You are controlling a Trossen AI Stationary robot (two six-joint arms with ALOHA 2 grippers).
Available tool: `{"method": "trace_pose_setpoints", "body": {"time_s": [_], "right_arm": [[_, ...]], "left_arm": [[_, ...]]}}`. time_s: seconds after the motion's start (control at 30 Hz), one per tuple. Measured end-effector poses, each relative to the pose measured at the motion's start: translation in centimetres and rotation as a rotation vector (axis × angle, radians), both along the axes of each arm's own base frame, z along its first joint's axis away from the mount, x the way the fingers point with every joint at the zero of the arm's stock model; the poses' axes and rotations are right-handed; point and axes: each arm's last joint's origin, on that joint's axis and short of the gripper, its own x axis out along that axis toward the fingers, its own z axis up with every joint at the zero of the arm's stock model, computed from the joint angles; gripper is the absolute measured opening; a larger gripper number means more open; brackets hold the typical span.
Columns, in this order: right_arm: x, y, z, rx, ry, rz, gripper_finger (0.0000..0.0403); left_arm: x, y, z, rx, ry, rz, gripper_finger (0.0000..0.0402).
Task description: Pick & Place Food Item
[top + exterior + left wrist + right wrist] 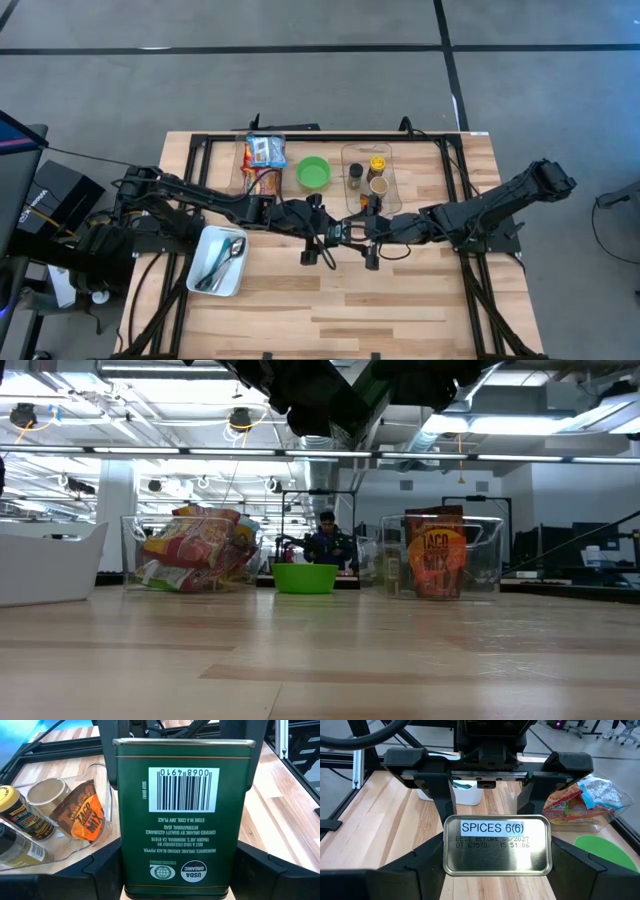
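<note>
both grippers meet over the middle of the wooden table (400, 300), each clamped on the same green tin of organic ground black pepper (180, 815), held in the air between them. the left gripper (175, 880) has its 2 fingers pressed on the tin's narrow sides; the face toward its camera carries a white barcode panel reading 0068 4910, upside-down lines including "trader joe's", "organic ground black pepper" and "store in a cool, dry place", and a round "usda organic" seal. the right gripper (497, 870) pinches the tin from the opposite end; its camera sees the silver bottom with a white sticker "spices 6(6)" and stamped "best before 06/2027".

from above, the 2 grippers sit touching nose to nose at the table's centre, the left arm reaching in from the left, the right arm from the right.

just left of them lies a white bin (218, 262) holding what looks like metal cutlery.

farther back, along the far edge, stand 3 things in a row. a clear bin (135, 555) on the left holds colourful snack bags (195, 545). a green bowl (314, 173) sits in the middle. a clear tray (392, 165) on the right holds spice jars (22, 815) and a brown pouch printed "taco mix" (435, 555).

beyond the table, in the low view, a person (327, 540) sits behind the bowl in a room of shelving and ceiling lights.
</note>
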Motion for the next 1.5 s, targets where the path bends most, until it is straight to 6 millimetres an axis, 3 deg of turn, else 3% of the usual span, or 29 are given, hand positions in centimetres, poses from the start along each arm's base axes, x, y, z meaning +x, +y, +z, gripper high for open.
{"method": "trace_pose_setpoints", "body": {"time_s": [1.5], "right_arm": [[0.04,0.01,0.05,0.005,-0.008,-0.001,0.0271]], "left_arm": [[0.01,-0.05,0.17,-0.002,-0.01,-0.033,0.0279]]}}
